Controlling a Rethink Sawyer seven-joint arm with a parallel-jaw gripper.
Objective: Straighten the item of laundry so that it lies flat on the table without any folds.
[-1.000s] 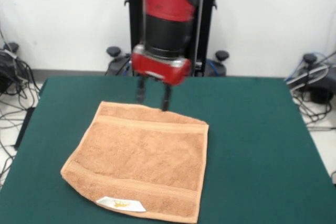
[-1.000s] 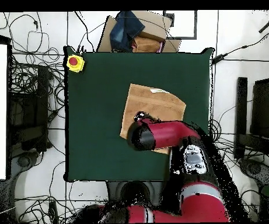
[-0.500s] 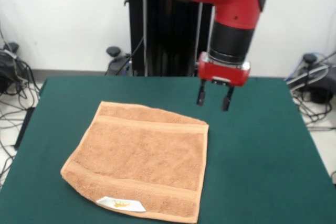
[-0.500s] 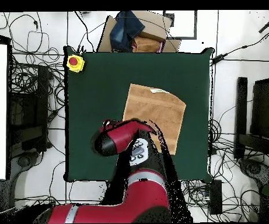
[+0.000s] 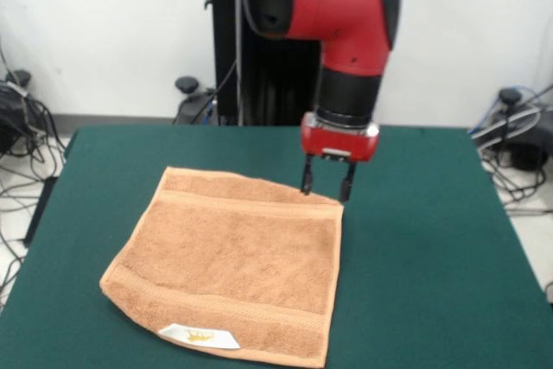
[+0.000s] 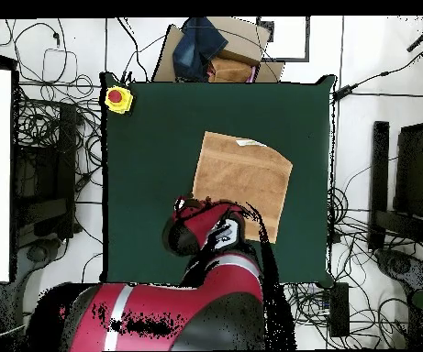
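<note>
The orange-tan towel (image 5: 232,257) lies spread on the dark green table (image 5: 432,239), with its white label (image 5: 199,335) on the near edge in the front view. It looks flat, with its near left corner slightly rounded. My gripper (image 5: 327,185) is open and empty, and hangs at the towel's far right corner, its fingertips just above the cloth's edge. In the overhead view the towel (image 6: 244,174) shows at the table's (image 6: 150,183) middle right, and the arm (image 6: 201,229) covers its lower left corner.
A yellow box with a red button (image 6: 117,97) sits at the table's top left corner in the overhead view. A cardboard box with dark cloth (image 6: 213,50) stands beyond the table's top edge. Cables lie on the floor all around.
My gripper swung from the towel's far edge out to the right over bare table, then came back left and lower to the towel's far right corner. The towel has not moved.
</note>
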